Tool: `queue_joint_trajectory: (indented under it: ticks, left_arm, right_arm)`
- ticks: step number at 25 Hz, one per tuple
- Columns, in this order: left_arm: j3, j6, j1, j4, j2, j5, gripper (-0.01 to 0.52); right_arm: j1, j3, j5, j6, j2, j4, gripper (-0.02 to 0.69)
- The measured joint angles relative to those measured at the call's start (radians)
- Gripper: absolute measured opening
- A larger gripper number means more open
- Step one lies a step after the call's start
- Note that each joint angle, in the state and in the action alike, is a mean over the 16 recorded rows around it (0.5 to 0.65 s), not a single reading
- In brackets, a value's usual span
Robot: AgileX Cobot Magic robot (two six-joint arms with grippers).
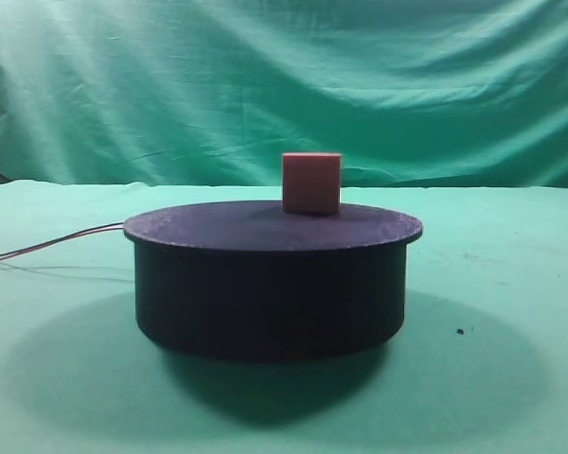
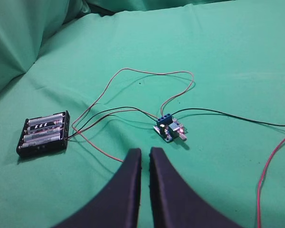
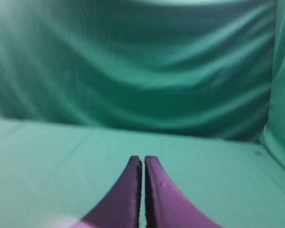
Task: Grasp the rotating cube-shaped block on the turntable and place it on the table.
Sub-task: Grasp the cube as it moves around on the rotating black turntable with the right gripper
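1. A small salmon-pink cube-shaped block (image 1: pixel 311 183) with matte faces sits upright on the flat top of the turntable (image 1: pixel 270 279), a wide, low black cylinder whose top overhangs slightly. The block stands toward the far edge of the disc, a little right of its middle.
2. The turntable rests on the table (image 1: pixel 511 312), a flat surface covered in green cloth that matches the draped green backdrop (image 1: pixel 265 85) behind it.
3. Thin red wires (image 1: pixel 57 244) trail away from the turntable's left side across the cloth.
4. No arm appears in the exterior high view; the block is untouched.
5. The left gripper (image 2: pixel 145 153), with dark curved fingers, has its tips together with only a thin slit between them, and nothing sits in it.
6. Ahead of it on the cloth lie a black battery holder (image 2: pixel 43 133) with three cells and a small blue circuit board (image 2: pixel 169 129), joined by looping red and black wires.
7. The right gripper (image 3: pixel 143 160) is likewise closed on nothing, its fingers pressed side by side above bare green cloth, facing the backdrop.
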Motion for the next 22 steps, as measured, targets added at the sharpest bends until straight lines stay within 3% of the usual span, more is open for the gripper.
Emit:
queue_joint_trajectory:
  ticks: [5, 14, 22]
  left_arm:
    - [0.000, 0.000, 0.000, 0.000, 0.000, 0.000, 0.000]
    - [0.000, 0.000, 0.000, 0.000, 0.000, 0.000, 0.000]
    - [0.000, 0.000, 0.000, 0.000, 0.000, 0.000, 0.000]
  right_arm:
    - [0.000, -0.123, 0.101, 0.008, 0.125, 0.062, 0.000]
    - [0.002, -0.333, 0.445, -0.047, 0.459, 0.177, 0.000]
    - [0.122, -0.431, 0.538, -0.191, 0.719, 0.286, 0.000]
